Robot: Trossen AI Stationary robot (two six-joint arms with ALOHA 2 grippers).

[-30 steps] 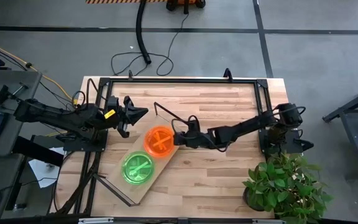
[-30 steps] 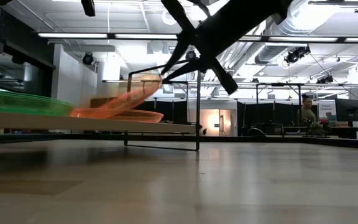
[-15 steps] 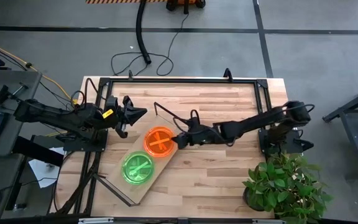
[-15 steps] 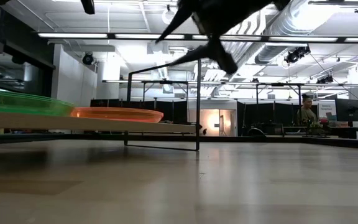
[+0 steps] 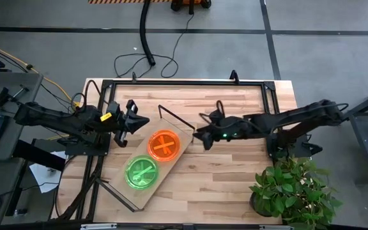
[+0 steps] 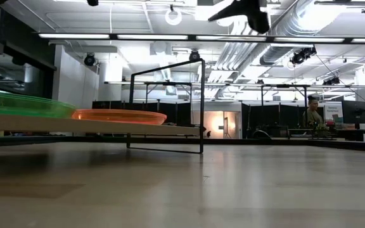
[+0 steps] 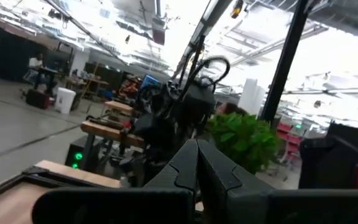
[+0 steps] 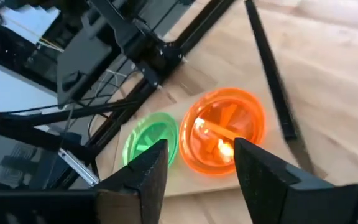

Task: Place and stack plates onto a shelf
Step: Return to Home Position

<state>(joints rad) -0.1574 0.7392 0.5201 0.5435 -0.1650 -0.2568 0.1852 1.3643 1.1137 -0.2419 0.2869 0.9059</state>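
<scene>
Seen from above, a long light-wood shelf (image 5: 139, 197) lies slantwise on the plank worktop (image 5: 235, 172), its long axis running from the near left corner toward the middle. Two stacks sit on it, just beside each other: the orange plates (image 5: 165, 145) at the middle-facing end and the green plates (image 5: 142, 172) toward the corner end. Both stacks lie flat, open side up, each top plate showing a cross mark; being round, they have no long axis, and how many are in each stack cannot be told from above. The right pincer (image 5: 203, 135) hangs past the shelf's middle-facing end, just beyond the black wire frame (image 5: 176, 119) there, so the orange stack lies straight ahead of it. Its fingers are spread and hold nothing, and the level view shows it high above the worktop. The left pincer (image 5: 137, 120), fingers pressed together and empty, waits by the worktop's left edge, about as near the orange stack. Stacking looks finished; pulling back toward the right arm's base should only need to stay clear of the frame.
</scene>
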